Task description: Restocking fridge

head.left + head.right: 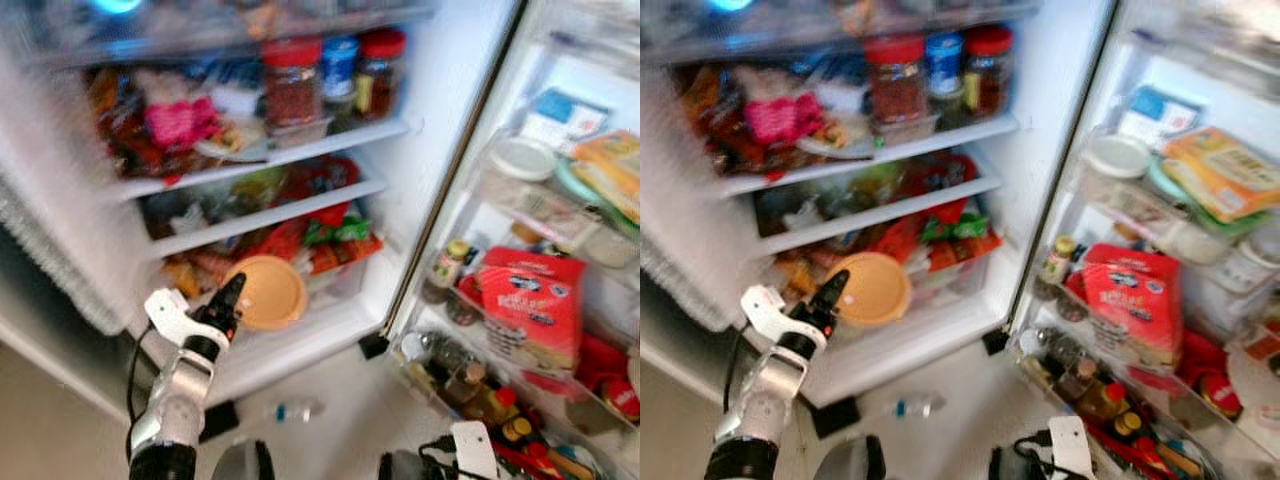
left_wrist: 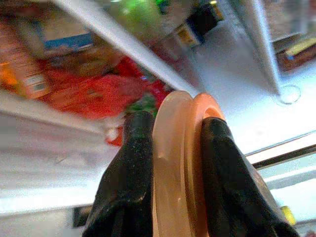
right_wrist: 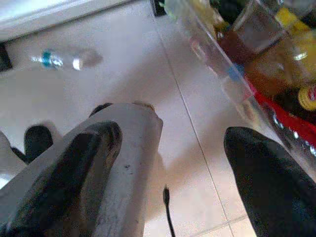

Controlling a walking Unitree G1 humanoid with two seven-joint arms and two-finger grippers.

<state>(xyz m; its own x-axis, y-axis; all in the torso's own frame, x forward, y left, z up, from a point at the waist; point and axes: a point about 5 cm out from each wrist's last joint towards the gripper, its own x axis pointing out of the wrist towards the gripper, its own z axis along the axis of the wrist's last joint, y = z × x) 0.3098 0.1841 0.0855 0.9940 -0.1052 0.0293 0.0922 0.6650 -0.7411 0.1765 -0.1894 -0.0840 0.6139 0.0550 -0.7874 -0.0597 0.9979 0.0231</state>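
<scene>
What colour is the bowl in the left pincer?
Pale orange bowl, clearest in the left eye view, held by left pincer.

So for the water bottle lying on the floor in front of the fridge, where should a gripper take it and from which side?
Grip the water bottle across the middle of its body, coming straight down from above. It lies on its side on the floor, so its round body is open on both flanks, with bare tile around it. The right gripper, open, seems the freer one; the left gripper is pinching an orange bowl.
</scene>
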